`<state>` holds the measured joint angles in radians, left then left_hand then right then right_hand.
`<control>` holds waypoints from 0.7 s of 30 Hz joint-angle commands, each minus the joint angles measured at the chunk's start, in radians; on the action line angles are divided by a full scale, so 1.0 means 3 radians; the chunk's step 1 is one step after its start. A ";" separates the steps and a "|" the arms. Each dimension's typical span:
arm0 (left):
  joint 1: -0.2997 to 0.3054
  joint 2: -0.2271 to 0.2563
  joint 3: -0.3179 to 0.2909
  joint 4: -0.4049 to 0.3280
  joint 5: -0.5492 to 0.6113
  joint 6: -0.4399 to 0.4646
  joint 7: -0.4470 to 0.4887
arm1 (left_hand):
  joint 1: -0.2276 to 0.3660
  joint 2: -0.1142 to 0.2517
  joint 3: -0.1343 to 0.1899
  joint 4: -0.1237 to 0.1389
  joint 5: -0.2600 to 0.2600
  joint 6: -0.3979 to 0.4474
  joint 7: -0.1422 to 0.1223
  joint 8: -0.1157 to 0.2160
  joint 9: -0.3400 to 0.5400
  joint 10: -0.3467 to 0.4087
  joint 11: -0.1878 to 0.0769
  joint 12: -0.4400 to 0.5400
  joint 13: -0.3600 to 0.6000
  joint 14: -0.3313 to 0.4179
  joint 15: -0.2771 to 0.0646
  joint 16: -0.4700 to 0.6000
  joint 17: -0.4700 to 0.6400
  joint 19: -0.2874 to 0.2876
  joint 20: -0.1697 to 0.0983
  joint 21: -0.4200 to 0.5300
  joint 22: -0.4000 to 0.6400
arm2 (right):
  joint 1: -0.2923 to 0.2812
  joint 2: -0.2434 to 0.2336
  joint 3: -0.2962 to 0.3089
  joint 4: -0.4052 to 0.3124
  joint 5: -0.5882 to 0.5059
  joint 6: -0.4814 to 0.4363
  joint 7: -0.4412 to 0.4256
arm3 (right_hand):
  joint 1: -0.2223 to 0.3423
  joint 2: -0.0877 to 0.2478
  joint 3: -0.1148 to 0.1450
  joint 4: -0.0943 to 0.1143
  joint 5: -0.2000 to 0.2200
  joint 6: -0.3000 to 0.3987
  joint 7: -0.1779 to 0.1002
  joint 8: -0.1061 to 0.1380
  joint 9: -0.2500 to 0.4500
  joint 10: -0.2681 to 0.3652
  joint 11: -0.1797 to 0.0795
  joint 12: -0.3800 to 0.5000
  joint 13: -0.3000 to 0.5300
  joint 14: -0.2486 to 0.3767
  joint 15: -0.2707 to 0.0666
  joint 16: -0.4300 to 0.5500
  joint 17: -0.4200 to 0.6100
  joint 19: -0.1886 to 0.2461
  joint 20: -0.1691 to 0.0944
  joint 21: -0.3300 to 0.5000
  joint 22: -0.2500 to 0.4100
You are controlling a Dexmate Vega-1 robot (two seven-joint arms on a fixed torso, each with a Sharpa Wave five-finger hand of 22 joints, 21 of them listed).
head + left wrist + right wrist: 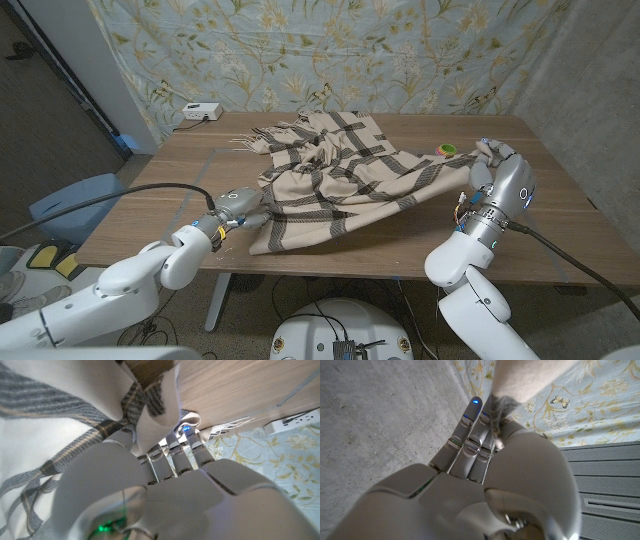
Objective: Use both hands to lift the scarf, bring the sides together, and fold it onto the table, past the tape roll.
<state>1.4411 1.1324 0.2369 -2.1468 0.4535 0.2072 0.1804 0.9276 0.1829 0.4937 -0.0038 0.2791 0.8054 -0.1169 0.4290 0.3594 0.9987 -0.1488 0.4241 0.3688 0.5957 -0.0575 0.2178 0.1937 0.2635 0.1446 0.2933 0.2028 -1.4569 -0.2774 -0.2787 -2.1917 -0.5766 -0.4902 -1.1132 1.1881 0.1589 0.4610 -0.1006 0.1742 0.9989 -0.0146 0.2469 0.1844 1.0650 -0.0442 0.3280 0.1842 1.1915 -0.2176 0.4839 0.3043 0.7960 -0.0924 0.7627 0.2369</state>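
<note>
A cream scarf [330,175] with dark plaid stripes is stretched over the middle of the wooden table [560,200], its far end bunched near the back. My left hand [236,207] grips the scarf's near left edge low over the table; the left wrist view shows the cloth [60,415] pinched against the fingers [187,450]. My right hand [500,165] is raised above the table's right side and holds the scarf's right corner; the cloth [520,380] runs out from between its fingers [470,435]. A tape roll [446,150], green and orange, sits just past the scarf's right edge.
A white box [201,112] with a cable stands at the table's back left corner. A floral curtain [330,50] hangs behind the table. A blue chair [75,205] stands left of the table. Bare wood shows along the front edge and the right side.
</note>
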 commanded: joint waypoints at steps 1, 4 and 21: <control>0.0215 -0.0207 -0.0970 0.0363 -0.2367 -0.1507 -0.0789 | 0.0049 0.0007 0.0038 0.0021 0.0041 0.0221 0.0258 0.0218 0.0087 -0.0003 0.0032 0.0059 0.0088 0.0072 -0.0493 -0.0012 0.0018 0.0077 -0.0023 0.0043 0.0022 | -0.0064 0.0175 0.0212 0.0038 -0.0084 0.0452 -0.0013 | -0.0001 0.0030 0.0013 -0.0021 0.0014 0.0037 -0.0001 -0.0005 0.0010 0.0082 0.0075 -0.0011 0.0011 0.0015 -0.0030 -0.0011 0.0020 -0.0030 -0.0182 0.0027 -0.0001; 0.0193 -0.0342 -0.1058 0.0446 -0.2574 -0.1706 -0.0910 | 0.0056 0.0005 0.0051 0.0028 0.0053 0.0205 0.0259 0.0240 0.0121 0.0011 0.0028 0.0092 0.0124 0.0111 -0.0497 -0.0009 0.0020 0.0092 -0.0023 0.0055 0.0026 | -0.0060 0.0142 0.0255 0.0034 0.0065 0.0565 -0.0005 | -0.0005 0.0032 0.0015 -0.0022 0.0014 0.0035 -0.0003 -0.0012 0.0011 0.0082 0.0072 -0.0024 0.0012 0.0008 -0.0023 -0.0019 0.0021 -0.0039 -0.0180 0.0037 -0.0003; -0.0594 -0.0875 -0.0625 0.1002 -0.4280 -0.2275 -0.2245 | 0.0097 -0.0007 0.0109 0.0061 0.0099 0.0158 0.0291 0.0373 0.0330 0.0063 0.0017 0.0357 0.0409 0.0239 -0.0502 -0.0031 0.0039 0.0124 -0.0029 0.0112 0.0055 | 0.0248 -0.0166 0.0263 0.0240 0.0552 0.0996 0.0253 | -0.0022 0.0040 0.0021 -0.0023 0.0014 0.0028 -0.0013 -0.0039 0.0013 0.0082 0.0072 -0.0075 0.0017 -0.0004 -0.0023 -0.0040 0.0030 -0.0074 -0.0198 0.0079 -0.0013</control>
<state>1.4415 0.9886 -0.0272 -1.9742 -0.2919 -0.3617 -0.2437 0.9481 0.1814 0.5198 0.0142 0.3048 0.7875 -0.0989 0.4348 0.4520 1.0120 -0.1401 0.5223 0.4838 0.6595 -0.0638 0.2139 0.2027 0.2912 0.1383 0.3189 0.2169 -1.4492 -0.2812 -0.1975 -2.1694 -0.5081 -0.2974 -1.0979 1.1800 0.1644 0.4652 -0.1051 0.1740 1.0020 -0.0181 0.2391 0.1844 1.0668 -0.0423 0.3075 0.1840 1.1907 -0.2183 0.4730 0.3090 0.7803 -0.0874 0.7782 0.2322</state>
